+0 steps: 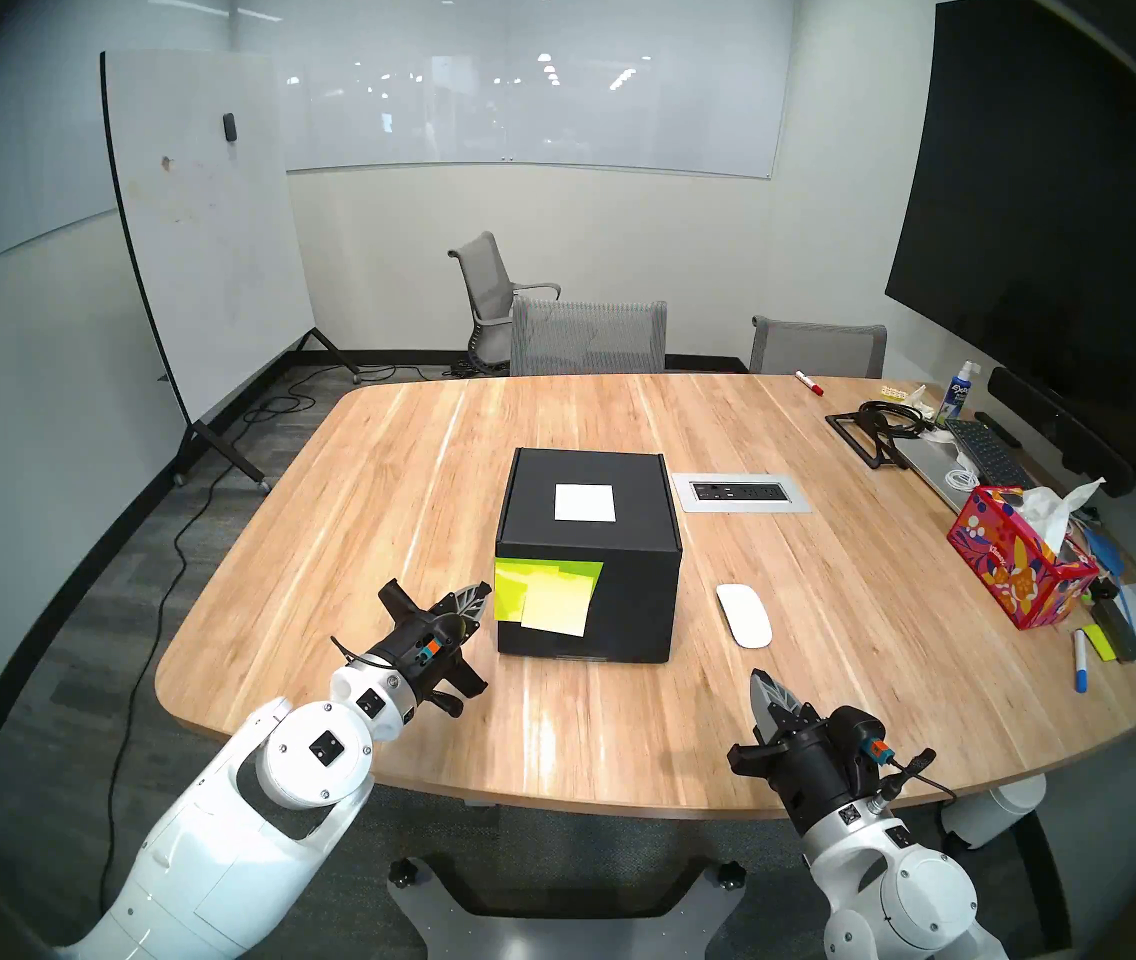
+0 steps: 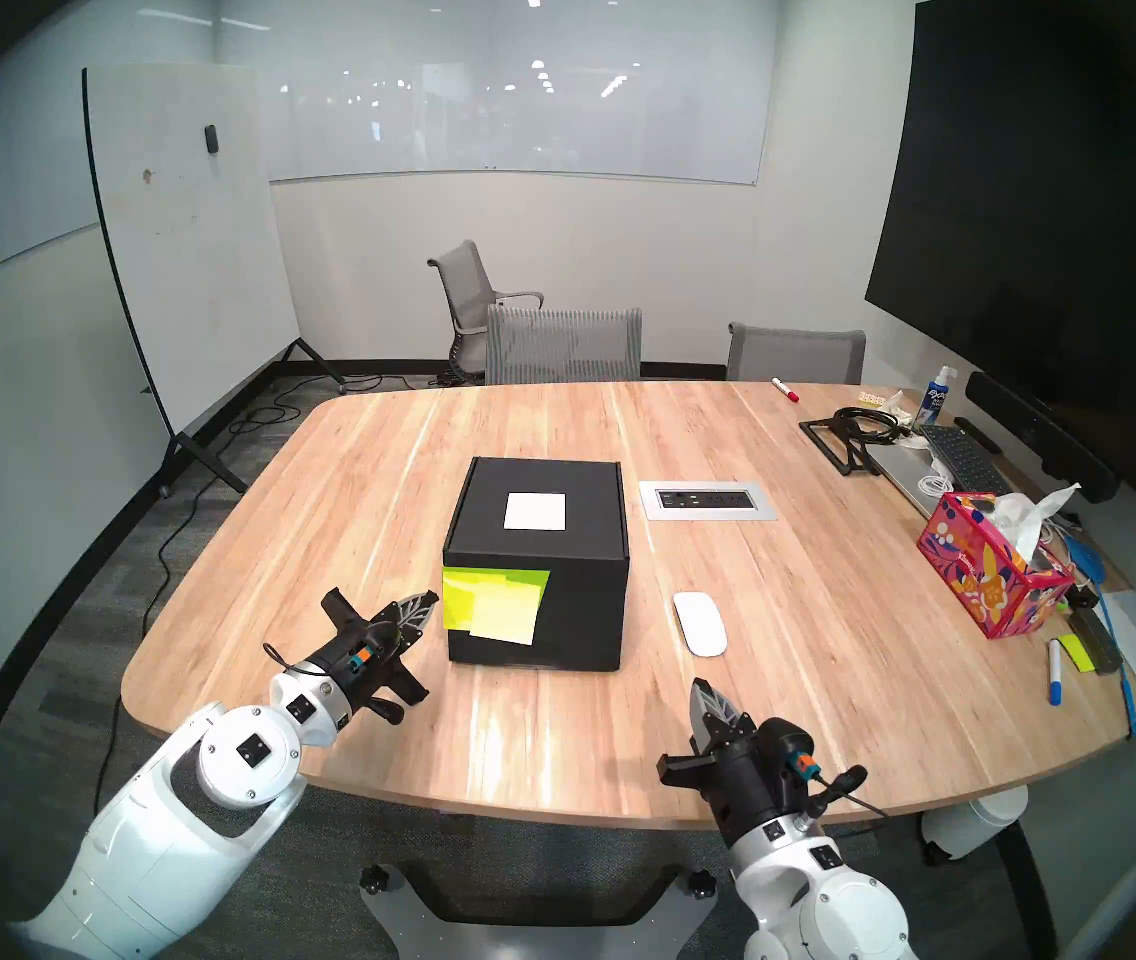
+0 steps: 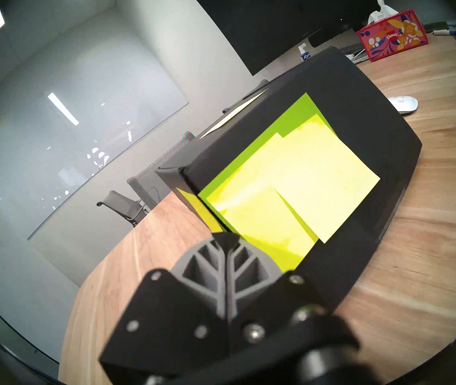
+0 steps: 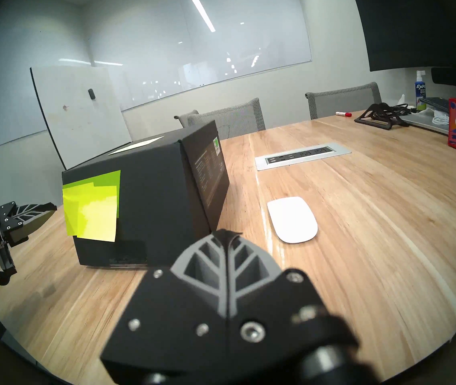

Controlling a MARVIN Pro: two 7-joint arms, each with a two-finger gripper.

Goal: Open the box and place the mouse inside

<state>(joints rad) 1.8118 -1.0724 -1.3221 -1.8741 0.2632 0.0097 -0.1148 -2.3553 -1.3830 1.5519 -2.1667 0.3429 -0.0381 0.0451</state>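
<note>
**Spotter:** Start on your left. Your left gripper (image 1: 482, 589) has its two grey fingers pressed together with nothing between them. Its tip sits just beside the near left corner of the box (image 1: 589, 557), level with the sticky notes (image 1: 548, 595); from the left wrist view the tip looks almost against that corner, but I cannot tell you whether it touches.

**Operator:** And the box itself?

**Spotter:** It stands on the wooden table (image 1: 357, 522), about mid-table, lid down and flat, with the white label (image 1: 584, 503) square on top. The yellow-green notes overlap on the left half of the face turned toward you.

**Operator:** Where is the mouse?

**Spotter:** The mouse (image 1: 744, 615) lies flat on the table just to the right of the box, near its front right corner, with a strip of bare wood between them. A power outlet panel (image 1: 742, 492) is set into the tabletop behind it.

**Operator:** My right side?

**Spotter:** Your right gripper (image 1: 761, 688) is closed too and holds nothing. It hangs over the near edge of the table, pointing forward, short of the mouse and apart from it. Far to your right stands a red floral tissue box (image 1: 1022, 564), well clear of everything.
</note>
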